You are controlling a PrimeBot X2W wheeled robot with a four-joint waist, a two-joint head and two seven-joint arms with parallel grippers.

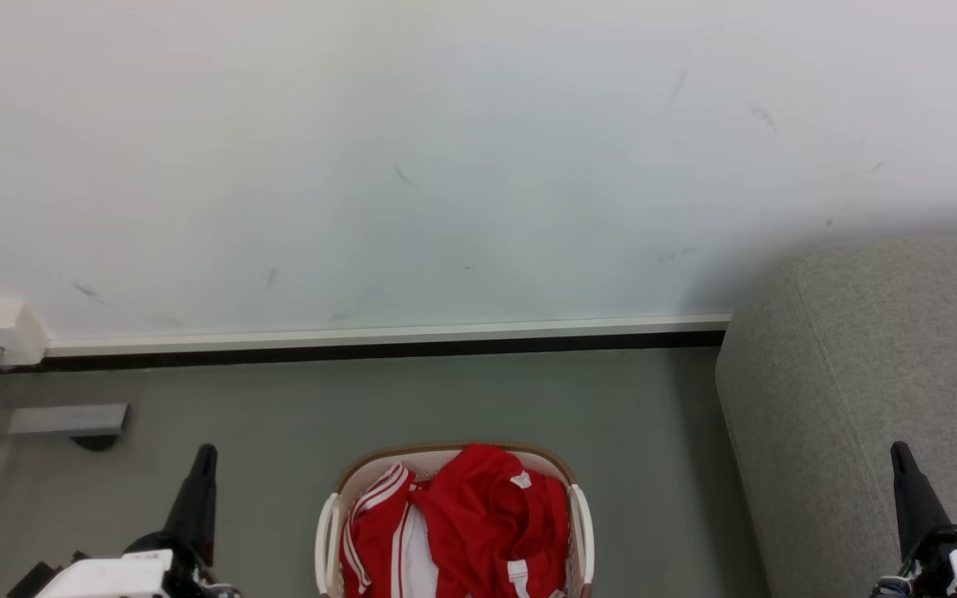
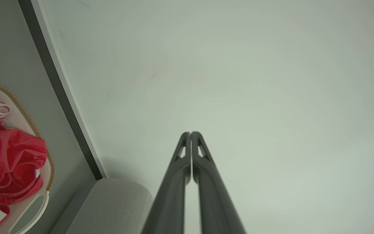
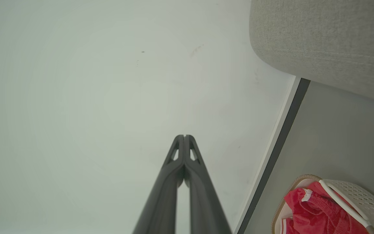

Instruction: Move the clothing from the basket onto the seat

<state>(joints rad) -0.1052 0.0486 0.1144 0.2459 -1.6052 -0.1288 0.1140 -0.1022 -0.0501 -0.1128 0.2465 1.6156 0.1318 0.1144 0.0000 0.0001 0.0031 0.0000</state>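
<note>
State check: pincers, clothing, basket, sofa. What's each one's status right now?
left pincer: shut, empty
right pincer: shut, empty
clothing: crumpled in the basket, neither pincer touching it
basket: upright on the floor, loaded
seat: no clothing on the part in view

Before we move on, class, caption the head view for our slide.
Red clothing lies in the basket, the seat to its right; left gripper and right gripper flank it, shut.
</note>
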